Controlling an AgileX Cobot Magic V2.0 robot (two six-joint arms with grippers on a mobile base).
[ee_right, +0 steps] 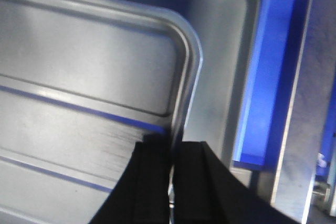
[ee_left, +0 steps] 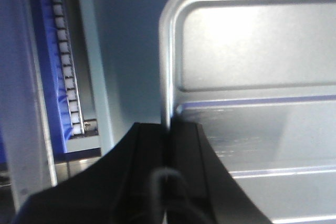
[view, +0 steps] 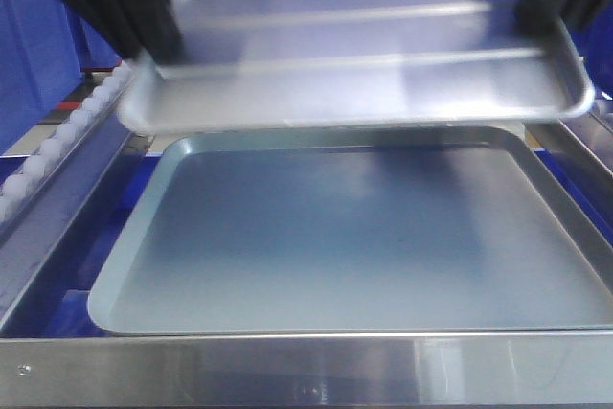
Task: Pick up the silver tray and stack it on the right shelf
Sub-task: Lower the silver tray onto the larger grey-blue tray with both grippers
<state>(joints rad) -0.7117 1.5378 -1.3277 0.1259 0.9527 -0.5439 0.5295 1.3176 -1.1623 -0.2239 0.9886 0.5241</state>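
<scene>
The silver tray (view: 364, 55), shiny with raised ridges, hangs level in the air above a larger dull grey flat tray (view: 364, 237). My left gripper (view: 144, 40) is shut on the silver tray's left rim; in the left wrist view the gripper (ee_left: 169, 125) pinches the rim of the tray (ee_left: 252, 77). My right gripper (view: 541, 11) is shut on the tray's right rim; in the right wrist view the gripper (ee_right: 175, 145) clamps the rim of the tray (ee_right: 84, 77). The shelf's white rollers (view: 67, 131) and brushed-steel front bar (view: 306, 371) show.
The grey flat tray lies on the shelf behind the front bar and also shows in the wrist views (ee_left: 121, 51) (ee_right: 231, 61). Blue bins (view: 34, 45) stand at the left and below (ee_right: 268, 77). A roller lane (ee_left: 65, 61) runs along the left rail.
</scene>
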